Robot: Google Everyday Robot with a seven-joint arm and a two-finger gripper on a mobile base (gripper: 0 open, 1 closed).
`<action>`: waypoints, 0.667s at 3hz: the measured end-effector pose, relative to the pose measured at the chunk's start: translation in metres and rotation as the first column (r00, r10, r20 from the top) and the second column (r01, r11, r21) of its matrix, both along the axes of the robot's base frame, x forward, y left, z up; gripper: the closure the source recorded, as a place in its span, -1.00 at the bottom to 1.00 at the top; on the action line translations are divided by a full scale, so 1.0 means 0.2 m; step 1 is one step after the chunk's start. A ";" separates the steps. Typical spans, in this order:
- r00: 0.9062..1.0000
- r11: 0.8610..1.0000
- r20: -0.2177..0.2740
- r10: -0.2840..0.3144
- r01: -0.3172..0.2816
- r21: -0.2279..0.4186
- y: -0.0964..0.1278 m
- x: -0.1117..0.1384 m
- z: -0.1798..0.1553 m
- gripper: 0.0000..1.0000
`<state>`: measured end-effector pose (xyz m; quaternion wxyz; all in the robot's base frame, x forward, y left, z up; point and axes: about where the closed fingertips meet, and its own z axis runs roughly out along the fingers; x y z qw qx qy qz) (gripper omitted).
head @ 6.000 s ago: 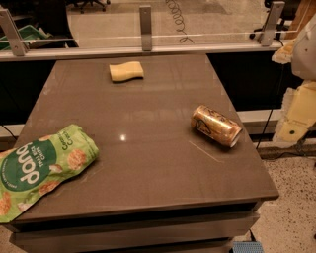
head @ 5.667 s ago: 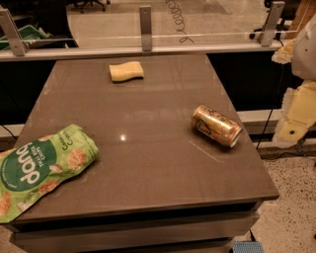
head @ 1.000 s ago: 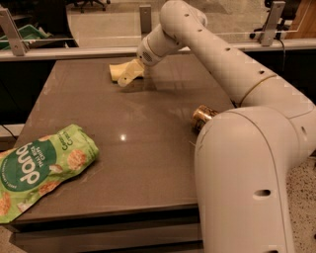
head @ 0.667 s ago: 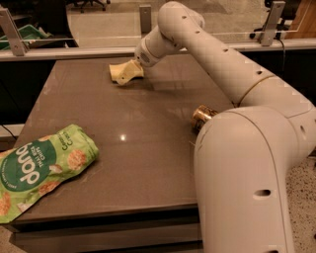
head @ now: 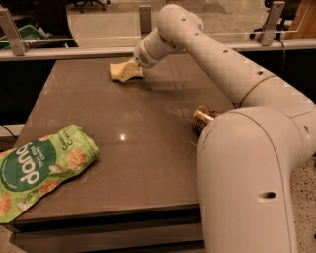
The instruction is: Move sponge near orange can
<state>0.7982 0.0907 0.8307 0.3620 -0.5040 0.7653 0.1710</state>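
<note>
The pale yellow sponge [head: 117, 72] lies at the far middle of the brown table [head: 123, 148]. My gripper [head: 131, 70] is right on the sponge's right end and covers part of it. The orange can [head: 202, 116] lies on its side near the table's right edge. Only its gold-brown left end shows, because my arm's large near segment [head: 252, 178] hides the rest. The sponge is well apart from the can, up and to the left of it.
A green snack bag [head: 39, 168] lies flat at the table's front left corner. A glass partition with metal posts [head: 145, 12] runs along the table's far edge. My arm spans from the front right to the far middle.
Six seconds ago my arm was off to the right of the table. It has swung in over the table to the sponge and now covers most of the can. The sponge has hardly moved.
</note>
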 end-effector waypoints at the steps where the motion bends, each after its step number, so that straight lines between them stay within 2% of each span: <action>1: 1.000 1.000 0.025 0.004 -0.004 0.013 -0.04 -0.03 0.07 0.78; 2: 0.997 0.999 0.071 0.026 -0.028 0.019 -0.14 -0.12 0.22 1.00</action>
